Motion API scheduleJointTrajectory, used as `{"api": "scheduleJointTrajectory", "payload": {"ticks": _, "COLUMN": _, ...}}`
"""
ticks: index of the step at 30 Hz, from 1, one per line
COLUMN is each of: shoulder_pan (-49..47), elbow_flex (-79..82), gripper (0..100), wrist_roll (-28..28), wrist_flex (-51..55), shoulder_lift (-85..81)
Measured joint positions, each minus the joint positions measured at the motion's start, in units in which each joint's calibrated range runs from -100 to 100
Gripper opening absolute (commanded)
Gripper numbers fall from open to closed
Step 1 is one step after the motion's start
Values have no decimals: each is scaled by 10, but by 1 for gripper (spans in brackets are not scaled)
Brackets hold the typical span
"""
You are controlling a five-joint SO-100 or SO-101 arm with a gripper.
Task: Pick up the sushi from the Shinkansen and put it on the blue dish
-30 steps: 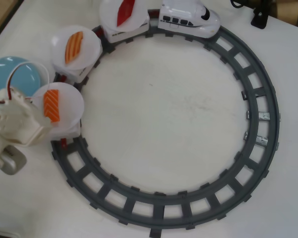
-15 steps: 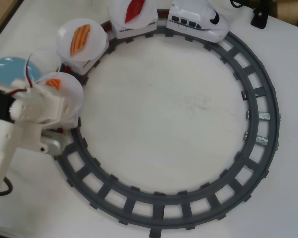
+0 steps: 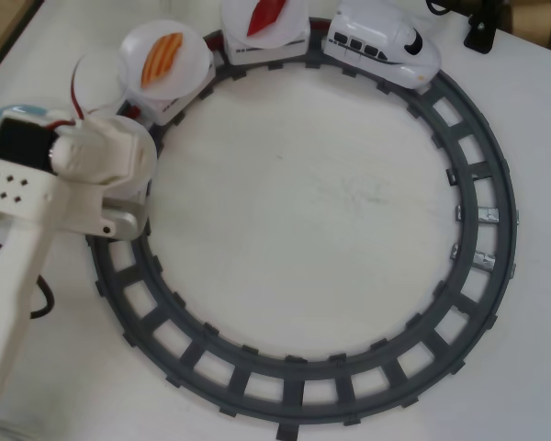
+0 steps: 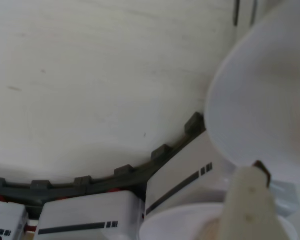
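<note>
In the overhead view the white Shinkansen (image 3: 381, 41) stands on the track at the top, pulling three cars with round white dishes. The first dish holds a dark red piece (image 3: 264, 14), the second a narrow orange striped piece (image 3: 161, 57). The third dish (image 3: 96, 73) looks bare where it shows. My gripper (image 3: 115, 138) hangs over that last car, its fingers hidden under the wrist. The bright-orange sushi is hidden. A pale blue rim, the blue dish (image 3: 14, 112), peeks from behind the arm. In the wrist view one finger (image 4: 250, 200) reaches over a white dish (image 4: 270, 90).
The grey oval track (image 3: 477, 248) rings the white table. My arm covers the track's left side. A black stand (image 3: 482, 28) sits at the top right corner. In the wrist view three white train pieces stand on the track (image 4: 160, 152).
</note>
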Motion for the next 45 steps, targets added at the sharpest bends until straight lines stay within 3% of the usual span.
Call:
{"api": "scheduleJointTrajectory", "payload": {"ticks": 13, "shoulder_pan": -37, "elbow_flex": -56, "gripper": 37, "wrist_roll": -1, "wrist_flex": -16, "shoulder_lift": 78}}
{"api": "scheduleJointTrajectory", "payload": {"ticks": 17, "shoulder_pan": -38, "elbow_flex": -110, "gripper": 27, "wrist_roll": -5, "wrist_flex": -29, "shoulder_lift": 131}}
{"api": "scheduleJointTrajectory", "payload": {"ticks": 23, "shoulder_pan": -40, "elbow_flex": -221, "gripper": 3, "wrist_roll": -23, "wrist_flex": -28, "shoulder_lift": 190}}
{"api": "scheduleJointTrajectory", "payload": {"ticks": 45, "shoulder_pan": -27, "elbow_flex": -450, "gripper": 3, "wrist_roll": -34, "wrist_flex": 155, "shoulder_lift": 205}}
